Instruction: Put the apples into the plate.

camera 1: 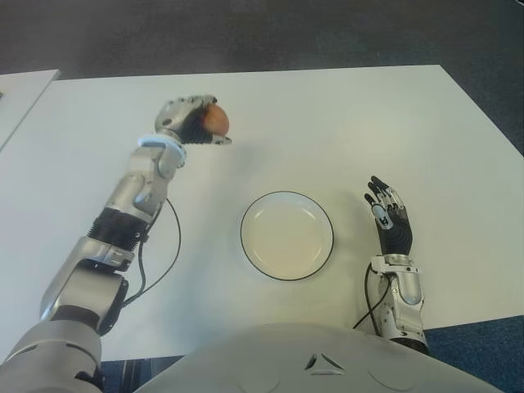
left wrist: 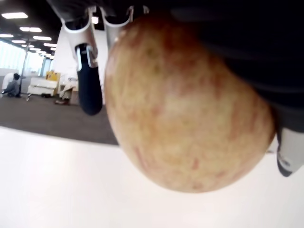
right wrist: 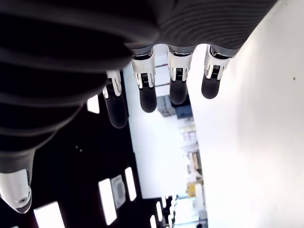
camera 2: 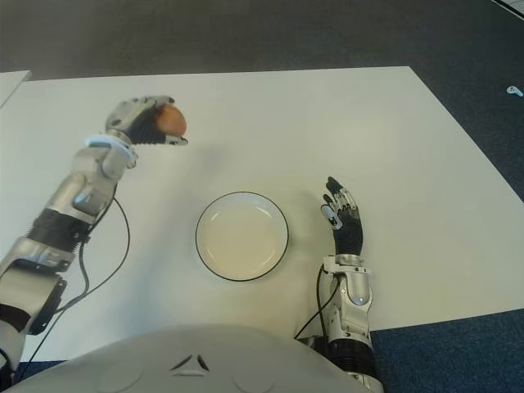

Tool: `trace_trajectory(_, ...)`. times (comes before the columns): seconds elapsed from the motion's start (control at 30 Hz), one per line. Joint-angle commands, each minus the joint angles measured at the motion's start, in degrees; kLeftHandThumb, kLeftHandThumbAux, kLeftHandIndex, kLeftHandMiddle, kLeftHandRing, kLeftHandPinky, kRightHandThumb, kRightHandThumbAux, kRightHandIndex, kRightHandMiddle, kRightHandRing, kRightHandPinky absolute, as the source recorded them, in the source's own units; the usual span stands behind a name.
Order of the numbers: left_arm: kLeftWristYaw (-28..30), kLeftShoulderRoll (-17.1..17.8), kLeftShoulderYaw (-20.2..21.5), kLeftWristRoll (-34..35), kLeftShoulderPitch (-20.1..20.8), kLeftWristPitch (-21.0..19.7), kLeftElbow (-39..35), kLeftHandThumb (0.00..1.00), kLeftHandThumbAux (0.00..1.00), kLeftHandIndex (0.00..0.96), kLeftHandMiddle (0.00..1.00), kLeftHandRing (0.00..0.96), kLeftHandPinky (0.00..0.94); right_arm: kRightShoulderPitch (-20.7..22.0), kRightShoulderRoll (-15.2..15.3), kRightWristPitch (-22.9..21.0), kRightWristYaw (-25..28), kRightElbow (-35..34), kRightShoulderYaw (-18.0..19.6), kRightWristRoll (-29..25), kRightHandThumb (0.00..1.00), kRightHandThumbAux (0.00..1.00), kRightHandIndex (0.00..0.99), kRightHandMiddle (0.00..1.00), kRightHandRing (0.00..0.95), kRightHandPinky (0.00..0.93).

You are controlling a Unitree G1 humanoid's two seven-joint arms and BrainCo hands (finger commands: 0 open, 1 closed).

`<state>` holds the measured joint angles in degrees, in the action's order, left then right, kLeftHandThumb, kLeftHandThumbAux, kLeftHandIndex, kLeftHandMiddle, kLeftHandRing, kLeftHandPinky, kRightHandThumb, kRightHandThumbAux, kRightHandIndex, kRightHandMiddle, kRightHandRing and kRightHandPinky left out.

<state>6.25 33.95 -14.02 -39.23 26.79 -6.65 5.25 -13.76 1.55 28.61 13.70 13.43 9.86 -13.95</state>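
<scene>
Fingers [left wrist: 90, 78] of my left hand [camera 1: 190, 121] are curled around the apple [camera 1: 216, 120], clamping it against the palm; in the left wrist view the reddish-yellow fruit fills most of the frame, with dark fingertips wrapped over its far side. I see that hand toward the far left of the white table [camera 1: 344, 123], the arm stretched out ahead of me. The apple is clear of the tabletop, and a faint shadow lies beside it.

The plate [camera 1: 286, 236], white with a thin dark rim, sits near me at the middle of the table, with nothing in it. It is well apart from the apple, nearer to me and off to the right of it.

My right hand [camera 1: 391, 219] shows just to the right of the plate, beside its rim but apart from it. Its fingers [right wrist: 147, 92] are straight and slightly spread, holding nothing, pointing away from me. Beyond the far edge of the table I see dark carpet [camera 1: 246, 33].
</scene>
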Motion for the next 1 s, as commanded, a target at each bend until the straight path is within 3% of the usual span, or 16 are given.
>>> trace_trajectory(0.03,5.06,2.58,4.21,1.45,0.86,-1.78,-9.00,0.853,0.668,0.400,0.536,0.845,0.837,-2.64,-0.81,-2.18,-0.67,3.14,-1.04,1.70,0.256,0.534,0.253,0.151,0.081,0.073)
trace_trajectory(0.23,4.30,2.18,2.88,-1.71,2.77,-0.40,-10.04,0.856,0.665,0.405,0.540,0.851,0.844,-2.79,-0.68,-2.80,-0.65,2.77,-1.38,1.86,0.245,0.520,0.264,0.150,0.081,0.076)
trace_trajectory(0.43,11.27,-0.09,3.89,-1.42,-0.86,-6.70,-25.44,0.856,0.665,0.406,0.540,0.849,0.840,-2.62,-0.71,-2.94,-0.65,2.92,-1.59,1.62,0.248,0.520,0.274,0.150,0.080,0.076)
trace_trajectory(0.63,15.18,-3.70,2.83,-0.15,-1.39,-9.68,-30.23,0.856,0.665,0.405,0.539,0.847,0.838,-2.69,-0.70,-3.50,-0.63,2.79,-1.87,1.67,0.249,0.518,0.273,0.148,0.078,0.075)
trace_trajectory(0.9,16.70,-8.30,-3.59,-4.85,-3.42,-11.10,-32.78,0.856,0.665,0.406,0.536,0.843,0.838,-3.06,-0.86,-4.14,-0.48,2.55,-2.04,1.05,0.246,0.517,0.253,0.146,0.078,0.071)
trace_trajectory(1.0,16.02,-8.38,-6.72,-6.84,-3.64,-7.72,-30.86,0.856,0.664,0.406,0.536,0.839,0.837,-3.11,-1.04,-3.87,-0.61,2.48,-2.15,1.16,0.245,0.518,0.253,0.149,0.081,0.069)
